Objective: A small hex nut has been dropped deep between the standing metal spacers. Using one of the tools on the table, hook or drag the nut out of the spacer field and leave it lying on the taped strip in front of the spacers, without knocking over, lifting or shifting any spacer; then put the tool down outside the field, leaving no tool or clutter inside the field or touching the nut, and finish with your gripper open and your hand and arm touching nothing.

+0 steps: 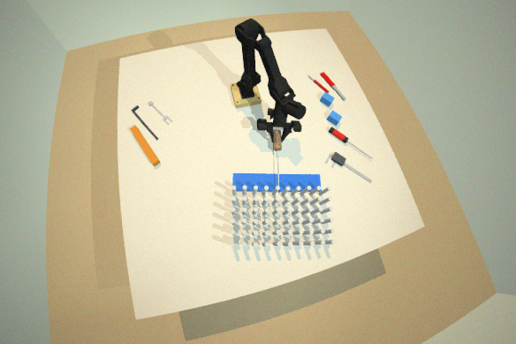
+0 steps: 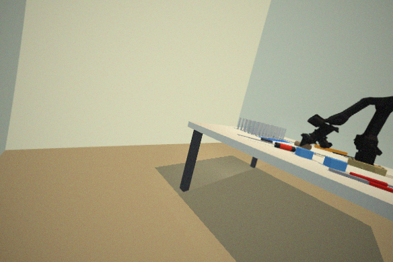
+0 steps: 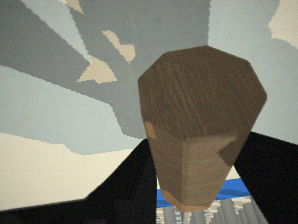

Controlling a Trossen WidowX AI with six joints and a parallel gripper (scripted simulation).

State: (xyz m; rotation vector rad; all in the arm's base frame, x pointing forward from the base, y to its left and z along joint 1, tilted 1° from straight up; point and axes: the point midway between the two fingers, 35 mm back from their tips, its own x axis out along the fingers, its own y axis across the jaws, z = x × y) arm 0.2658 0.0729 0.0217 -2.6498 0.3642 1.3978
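Observation:
My gripper [image 1: 276,137] is shut on the brown wooden handle [image 1: 277,142] [image 3: 200,100] of a thin-shafted tool. The thin pale shaft [image 1: 277,166] runs from the handle over the blue taped strip [image 1: 243,179] to the front edge of the spacer field. Its tip cannot be made out among the front spacers. The handle is close above the table, seen also at the gripper in the exterior view. The grey metal spacers [image 1: 288,223] [image 2: 260,128] stand upright in rows behind the strip. The hex nut cannot be made out in any view.
At the right lie a caliper-like tool [image 1: 338,159], a red and black screwdriver [image 1: 338,134], two blue blocks [image 1: 334,118] [image 1: 327,99] and two red-handled tools. At the left lie an orange bar [image 1: 144,145], a black hex key [image 1: 146,124] and a grey wrench [image 1: 159,112].

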